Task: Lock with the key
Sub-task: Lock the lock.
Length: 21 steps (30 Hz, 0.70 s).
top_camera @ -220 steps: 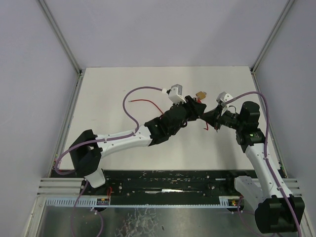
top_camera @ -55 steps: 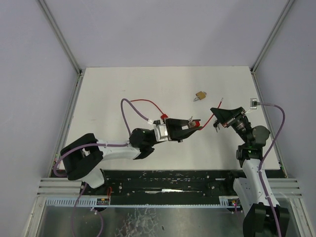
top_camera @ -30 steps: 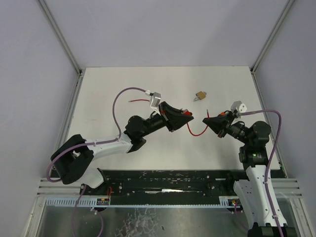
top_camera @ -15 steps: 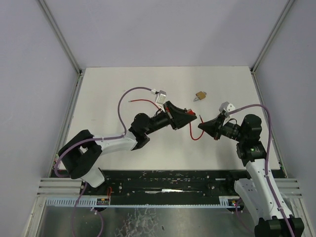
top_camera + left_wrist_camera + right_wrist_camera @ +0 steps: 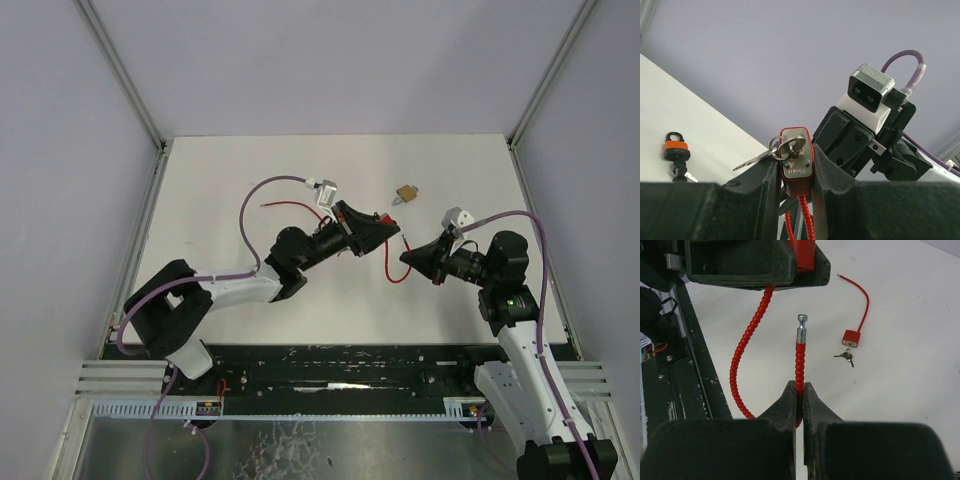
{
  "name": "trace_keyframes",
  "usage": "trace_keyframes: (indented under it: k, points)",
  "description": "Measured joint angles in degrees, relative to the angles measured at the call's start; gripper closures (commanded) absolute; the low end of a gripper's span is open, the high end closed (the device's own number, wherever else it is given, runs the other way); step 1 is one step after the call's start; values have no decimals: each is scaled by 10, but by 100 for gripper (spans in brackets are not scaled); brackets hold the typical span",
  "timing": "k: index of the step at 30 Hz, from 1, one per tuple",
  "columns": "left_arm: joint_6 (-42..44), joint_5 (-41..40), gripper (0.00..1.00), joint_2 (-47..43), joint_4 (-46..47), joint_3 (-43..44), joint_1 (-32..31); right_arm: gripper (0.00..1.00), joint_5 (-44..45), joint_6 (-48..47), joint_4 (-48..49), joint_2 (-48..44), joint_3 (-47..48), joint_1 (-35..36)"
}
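1. A red rectangular padlock body (image 5: 799, 161) is held upright at the centre of the left wrist view. It is clamped by its sides between the two fingers of the left pincer (image 5: 796, 172). A bunch of silver keys on a ring (image 5: 785, 148) is seen at its face. One key appears to be seated in the keyhole, and another sticks out to the left.

2. A red ribbed flexible cable (image 5: 745, 347) is led down from the body at the top of the right wrist view, looped at the lower centre and brought up again. Its free end is finished with a silver metal tip (image 5: 801, 325), which is pointed up at the body and kept apart from it.

3. The right pincer (image 5: 799, 392) is closed on the cable below the tip.

4. In the overhead view both pincers are placed right of centre, facing each other above the white desk (image 5: 230, 180), with the cable loop hung between them.

5. A small orange padlock with a black shackle (image 5: 676, 148) is laid on the desk at the lower left of the left wrist view, with keys attached.

6. A second red cable padlock (image 5: 851, 337) is laid on the desk right of centre in the right wrist view, with keys beside it.
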Motion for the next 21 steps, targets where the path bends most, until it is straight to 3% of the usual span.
trace_keyframes:
  k: [21]
  points:
    - [-1, 4, 100, 29, -16, 28, -4, 100, -9, -1, 0, 7, 0, 3]
